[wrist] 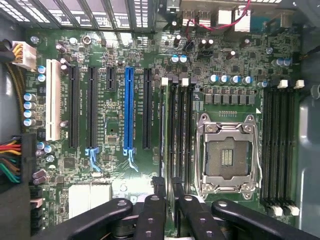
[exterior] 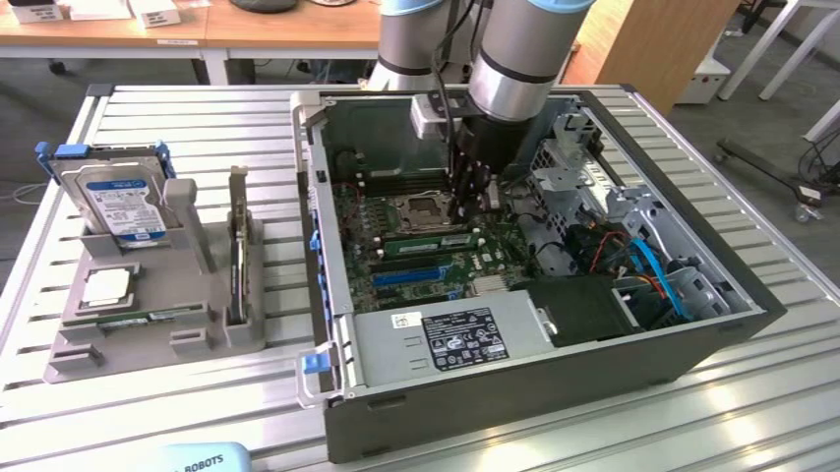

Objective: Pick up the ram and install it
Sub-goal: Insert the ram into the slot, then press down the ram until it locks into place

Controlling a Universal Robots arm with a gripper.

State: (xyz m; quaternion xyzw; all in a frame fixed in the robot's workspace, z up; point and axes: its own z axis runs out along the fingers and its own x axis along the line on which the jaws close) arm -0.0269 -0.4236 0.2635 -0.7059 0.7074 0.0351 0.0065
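A green ram stick [exterior: 138, 319] with a pale label lies in the front groove of the grey holder [exterior: 79, 359] at the exterior view's left, far from the arm. A second green stick [exterior: 431, 240] sits at board level in a slot beside the empty processor socket [exterior: 423, 208] inside the open computer case [exterior: 525, 393]. My gripper [exterior: 475, 205] hangs inside the case, just above that stick's end towards the exterior view's right. In the wrist view my gripper [wrist: 168, 186] straddles the dark memory slots [wrist: 179, 130]. Its black fingers [wrist: 151, 215] stand slightly apart with nothing visibly held.
The holder also carries a hard drive [exterior: 125, 202], a square silver processor chip [exterior: 105, 285] and an upright dark expansion card [exterior: 236, 256]. Inside the case lie a power supply [exterior: 447, 339], blue cables [exterior: 656, 280] and a metal drive cage [exterior: 584, 162]. The slatted table [exterior: 171, 423] supports everything.
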